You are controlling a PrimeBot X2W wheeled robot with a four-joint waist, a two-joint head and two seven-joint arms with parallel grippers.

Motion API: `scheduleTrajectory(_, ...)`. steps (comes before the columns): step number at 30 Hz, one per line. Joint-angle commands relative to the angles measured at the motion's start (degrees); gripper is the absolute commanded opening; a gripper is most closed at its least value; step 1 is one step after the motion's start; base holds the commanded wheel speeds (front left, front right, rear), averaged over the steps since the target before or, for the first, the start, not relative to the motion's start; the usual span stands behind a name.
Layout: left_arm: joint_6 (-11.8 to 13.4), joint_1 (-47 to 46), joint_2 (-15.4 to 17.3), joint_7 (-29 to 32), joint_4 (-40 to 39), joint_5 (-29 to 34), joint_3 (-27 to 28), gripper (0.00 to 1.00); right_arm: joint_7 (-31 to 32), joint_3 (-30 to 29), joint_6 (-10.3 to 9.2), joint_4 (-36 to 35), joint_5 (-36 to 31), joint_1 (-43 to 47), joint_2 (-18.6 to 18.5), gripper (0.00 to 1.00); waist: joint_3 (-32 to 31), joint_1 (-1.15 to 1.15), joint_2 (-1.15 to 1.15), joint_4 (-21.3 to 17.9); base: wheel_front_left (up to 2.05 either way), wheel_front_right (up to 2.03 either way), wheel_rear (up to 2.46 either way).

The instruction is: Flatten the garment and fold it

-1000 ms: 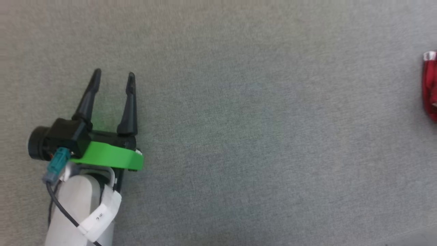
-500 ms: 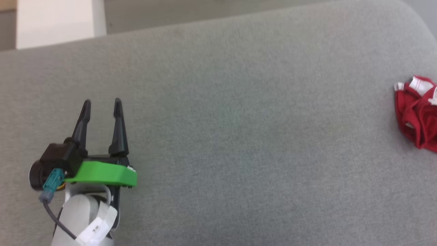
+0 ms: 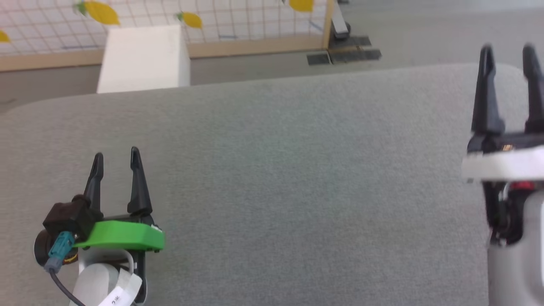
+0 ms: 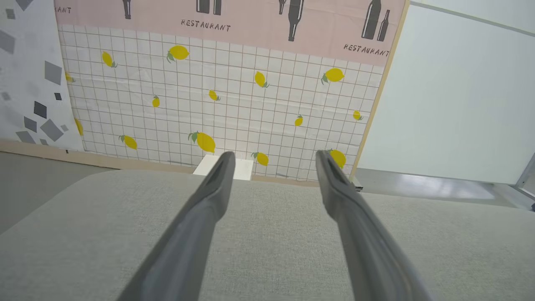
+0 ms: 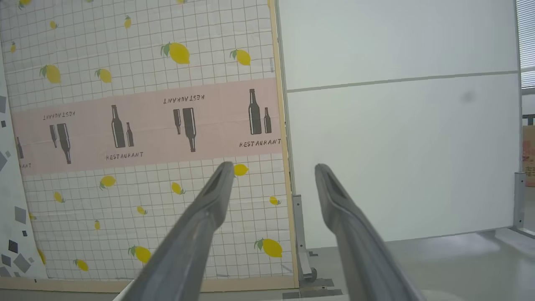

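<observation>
The grey pad (image 3: 272, 191) is looked down on from above, behind the left gripper (image 3: 116, 152) and right gripper (image 3: 507, 46). The lemon wall (image 4: 234, 104) ahead of both is shared by the wrist views.

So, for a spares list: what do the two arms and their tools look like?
Left tool: two long black tapered fingers on a bright green plate, black camera with teal plug and dark cable, pale grey forearm with a white printed tag. Right tool: same black fingers on a white plate, pale forearm.

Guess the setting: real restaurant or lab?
Likely a lab mock-up: the lemon-and-RESTAURANT backdrop is a printed panel in a wooden frame, beside a plain white partition, with a grey fabric worktop in front.
</observation>
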Motion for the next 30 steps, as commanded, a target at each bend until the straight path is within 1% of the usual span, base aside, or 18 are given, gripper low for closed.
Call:
scheduleTrajectory(1, 0.38, 1.0, -0.17, -0.39, 0.14, 0.3, 0.22, 1.0, -1.2, 0.21, -0.08, -0.34, -0.65, 2.09, 0.25, 1.0, -3.02, 0.01, 0.0, 2.88, 0.0, 0.0, 0.0)
scheduleTrajectory(4, 0.45, 1.65, -0.28, -0.42, 0.83, 0.69, -0.28, 1.0, -2.55, 0.68, -0.08, 0.44, -0.5, 6.94, 0.76, 1.0, -4.14, 0.01, 0.0, 3.73, 0.0, 0.0, 0.0)
scheduleTrajectory(6, 0.88, 2.14, -0.22, -0.43, 1.41, 1.34, -0.55, 1.0, -3.34, 1.17, -0.08, 1.52, 0.59, 9.54, 0.81, 1.0, -4.6, 0.01, 0.0, 4.05, 0.0, 0.0, 0.0)
scheduleTrajectory(8, 0.79, 2.53, -0.2, -0.44, 2.1, 1.71, -1.14, 1.0, -3.81, 1.5, -0.08, 2.89, 1.59, 12.09, 0.82, 1.0, -5.11, 0.01, 0.0, 4.44, 0.0, 0.0, 0.0)
scheduleTrajectory(13, 0.97, 3.77, 0.24, 0.19, 3.93, 3.21, -2.79, 1.0, -4.64, 1.64, -0.08, 5.56, 0.33, 16.95, 0.84, 1.0, -5.96, 0.01, 0.0, 4.89, 0.0, 0.0, 0.0)
scheduleTrajectory(18, 0.91, 4.47, 0.54, 1.16, 5.36, 4.38, -4.53, 1.0, -5.07, 0.75, -0.08, 7.31, -0.31, 19.5, 0.84, 1.0, -6.33, 0.01, 0.0, 4.94, 0.0, 0.0, 0.0)
scheduleTrajectory(22, 0.91, 4.89, 0.25, 2.15, 6.83, 3.92, -5.07, 1.0, -4.59, 0.88, -0.08, 8.65, -1.09, 20.49, 0.84, 1.0, -6.46, 0.01, 0.0, 4.78, 0.0, 0.0, 0.0)
scheduleTrajectory(30, 0.71, 5.19, -0.56, 2.75, 9.56, 2.81, -6.2, 1.0, -0.48, 4.19, -0.08, 9.94, -3.19, 20.71, 0.85, 1.0, -6.06, 0.01, 0.0, 4.32, 0.0, 0.0, 0.0)
